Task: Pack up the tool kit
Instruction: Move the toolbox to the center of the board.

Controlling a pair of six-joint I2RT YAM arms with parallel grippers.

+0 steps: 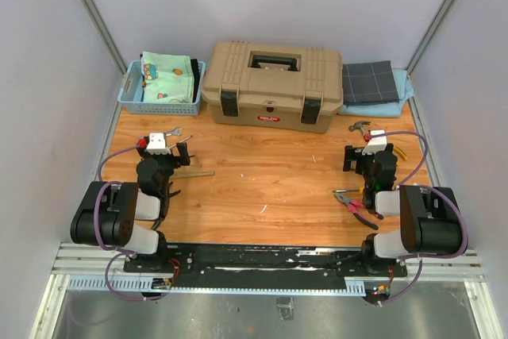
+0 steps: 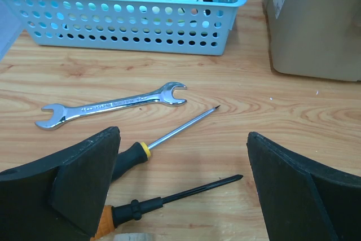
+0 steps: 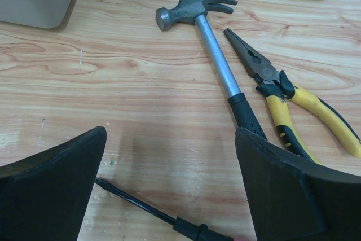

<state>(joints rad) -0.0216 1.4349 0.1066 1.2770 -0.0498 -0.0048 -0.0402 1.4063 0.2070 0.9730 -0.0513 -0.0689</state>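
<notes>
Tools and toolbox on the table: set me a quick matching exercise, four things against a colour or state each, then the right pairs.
Things:
1. wrench
2. hammer
3. long-nose pliers
4. toolbox

Colour or state:
A. tan, lid closed
B. yellow handles
C. all silver metal
D. black grip, steel shaft

Pairs: 1-C, 2-D, 3-B, 4-A

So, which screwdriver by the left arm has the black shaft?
The orange-handled screwdriver nearest the camera; the black-handled screwdriver has a shiny shaft and yellow collar.
</notes>
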